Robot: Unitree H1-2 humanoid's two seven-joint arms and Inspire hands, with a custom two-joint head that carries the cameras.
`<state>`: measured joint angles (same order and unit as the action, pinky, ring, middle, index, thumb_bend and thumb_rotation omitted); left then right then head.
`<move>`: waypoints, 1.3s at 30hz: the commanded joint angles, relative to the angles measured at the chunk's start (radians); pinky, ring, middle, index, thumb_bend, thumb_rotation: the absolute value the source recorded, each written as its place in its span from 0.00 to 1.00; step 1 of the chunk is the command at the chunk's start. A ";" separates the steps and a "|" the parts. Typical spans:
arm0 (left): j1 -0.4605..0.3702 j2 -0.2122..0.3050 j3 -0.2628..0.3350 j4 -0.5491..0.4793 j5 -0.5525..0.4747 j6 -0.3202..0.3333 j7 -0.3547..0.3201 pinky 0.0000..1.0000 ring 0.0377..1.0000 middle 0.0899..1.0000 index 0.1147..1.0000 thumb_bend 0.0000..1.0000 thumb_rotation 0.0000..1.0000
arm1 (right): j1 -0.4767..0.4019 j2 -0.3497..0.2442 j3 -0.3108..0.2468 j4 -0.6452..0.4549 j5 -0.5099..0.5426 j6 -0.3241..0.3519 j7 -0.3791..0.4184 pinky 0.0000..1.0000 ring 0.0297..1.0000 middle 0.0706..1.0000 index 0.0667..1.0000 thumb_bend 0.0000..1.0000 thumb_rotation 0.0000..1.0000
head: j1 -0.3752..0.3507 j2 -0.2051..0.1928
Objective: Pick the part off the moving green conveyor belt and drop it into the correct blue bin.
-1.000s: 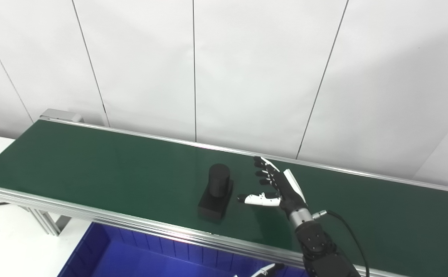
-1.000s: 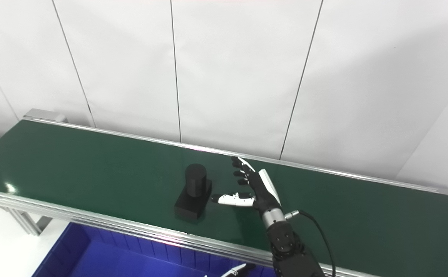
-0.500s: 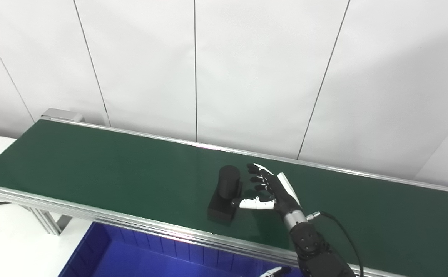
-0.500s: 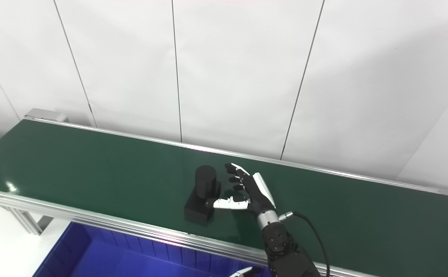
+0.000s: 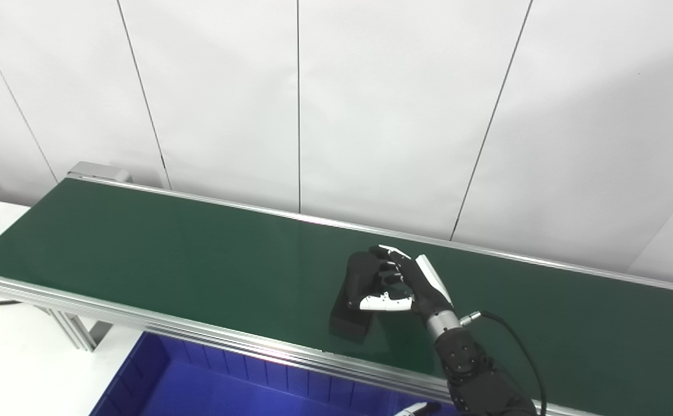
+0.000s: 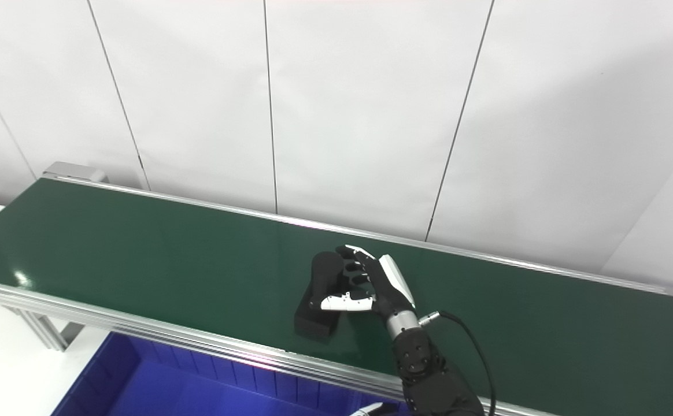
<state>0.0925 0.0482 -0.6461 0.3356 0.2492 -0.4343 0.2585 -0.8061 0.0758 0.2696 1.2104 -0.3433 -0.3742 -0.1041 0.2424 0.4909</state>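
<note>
I am wrapping right hand around black part on green belt; fingers touching it. Left hand barely peeking, can't tell its state.

**Right hand curled, left hand almost out of sight**

The right arm comes in from the bottom edge on the right and reaches up and to the left. The forearm is black, with a silver ring at the wrist and a black cable that leaves the wrist in a loop. The right hand stands on its edge, the white back plate turned to the right. Its black fingers are curved to the left around a dark object, and the white thumb lies across the near side, pointing left. Of the left hand only a white fingertip shows at the bottom edge; whether it is open or closed I cannot tell.
</note>
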 commanded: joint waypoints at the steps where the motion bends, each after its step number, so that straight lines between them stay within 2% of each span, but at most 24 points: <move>1: 0.004 -0.063 -0.021 -0.014 0.009 -0.035 0.007 0.81 0.90 0.92 0.88 1.00 0.95 | -0.053 0.018 -0.006 -0.025 0.007 -0.066 -0.045 0.63 0.70 0.75 0.73 0.97 0.26 | -0.003 0.000; 3: 0.004 -0.064 -0.019 -0.010 0.009 -0.036 0.005 0.81 0.89 0.92 0.87 1.00 0.95 | -0.049 0.023 -0.008 -0.027 0.008 -0.085 -0.067 0.50 0.57 0.63 0.63 0.94 0.19 | -0.003 0.000; 5: 0.004 -0.064 -0.017 -0.008 0.009 -0.036 0.003 0.81 0.89 0.92 0.87 1.00 0.95 | -0.045 0.026 -0.010 -0.034 0.014 -0.093 -0.087 0.46 0.53 0.59 0.60 0.92 0.17 | -0.003 0.001; 6: 0.004 -0.064 -0.016 -0.007 0.010 -0.035 0.003 0.81 0.89 0.92 0.87 1.00 0.95 | -0.043 0.028 -0.009 -0.039 0.017 -0.094 -0.095 0.42 0.49 0.54 0.57 0.89 0.12 | -0.004 0.002; 7: 0.004 -0.064 -0.015 -0.007 0.011 -0.035 0.003 0.81 0.89 0.92 0.87 1.00 0.96 | -0.042 0.028 -0.008 -0.042 0.018 -0.094 -0.100 0.38 0.44 0.45 0.52 0.65 0.04 | -0.004 0.002; 9: 0.001 -0.062 -0.016 -0.003 0.011 -0.035 0.003 0.82 0.90 0.92 0.88 1.00 0.95 | -0.040 0.027 -0.005 -0.052 0.022 -0.094 -0.102 0.34 0.39 0.41 0.49 0.56 0.01 | -0.006 0.001; 11: -0.001 -0.060 -0.015 -0.001 0.009 -0.036 0.001 0.82 0.90 0.92 0.88 1.00 0.95 | -0.038 0.026 -0.010 -0.063 0.035 -0.095 -0.088 0.30 0.33 0.38 0.48 0.53 0.00 | -0.009 0.000; 22: -0.003 -0.061 0.004 0.008 0.006 -0.036 -0.029 0.81 0.90 0.93 0.88 1.00 0.94 | -0.027 0.010 0.001 -0.109 0.035 -0.095 -0.075 0.33 0.36 0.40 0.46 0.53 0.00 | -0.017 -0.004; 28: -0.019 -0.060 0.003 0.026 0.017 -0.035 -0.015 0.81 0.90 0.93 0.88 1.00 0.95 | 0.006 -0.004 -0.009 -0.192 0.077 -0.095 -0.031 0.34 0.37 0.40 0.46 0.53 0.00 | -0.040 -0.003; 30: -0.023 -0.056 0.005 0.025 0.024 -0.035 -0.010 0.81 0.90 0.93 0.89 1.00 0.96 | 0.033 -0.013 -0.015 -0.259 0.106 -0.095 0.006 0.34 0.38 0.41 0.46 0.53 0.00 | -0.092 -0.004; 32: -0.024 -0.054 0.007 0.023 0.030 -0.035 -0.007 0.82 0.91 0.94 0.89 1.00 0.97 | 0.052 -0.020 -0.019 -0.307 0.124 -0.094 0.031 0.34 0.39 0.41 0.46 0.53 0.00 | -0.099 -0.004; 33: -0.024 -0.051 0.010 0.022 0.029 -0.035 -0.008 0.82 0.91 0.94 0.89 1.00 0.97 | 0.060 -0.023 -0.018 -0.327 0.125 -0.094 0.036 0.34 0.39 0.41 0.46 0.53 0.00 | -0.156 -0.007; 34: -0.024 -0.049 0.011 0.021 0.029 -0.035 -0.009 0.84 0.92 0.94 0.90 1.00 0.98 | 0.065 -0.024 -0.018 -0.340 0.125 -0.095 0.040 0.34 0.39 0.41 0.46 0.53 0.00 | -0.156 -0.007; 35: -0.024 -0.044 0.012 0.017 0.024 -0.035 -0.010 0.84 0.92 0.94 0.90 1.00 0.98 | 0.075 -0.030 -0.014 -0.365 0.123 -0.095 0.044 0.34 0.39 0.41 0.46 0.53 0.00 | -0.204 -0.006; 36: -0.024 -0.041 0.012 0.015 0.021 -0.035 -0.010 0.85 0.93 0.95 0.91 1.00 0.98 | 0.081 -0.033 -0.011 -0.382 0.121 -0.094 0.046 0.34 0.38 0.40 0.47 0.53 0.00 | -0.204 -0.006; 39: -0.019 -0.027 0.020 -0.002 -0.028 -0.036 -0.024 0.89 0.95 0.96 0.92 1.00 0.98 | 0.110 -0.050 -0.012 -0.461 0.115 -0.094 0.059 0.34 0.37 0.40 0.47 0.53 0.00 | -0.301 0.022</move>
<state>0.0781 0.0340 -0.6255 0.3657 0.2461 -0.4343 0.2333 -0.6735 0.0292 0.2621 0.8080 -0.2310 -0.4229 -0.0485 -0.0334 0.5030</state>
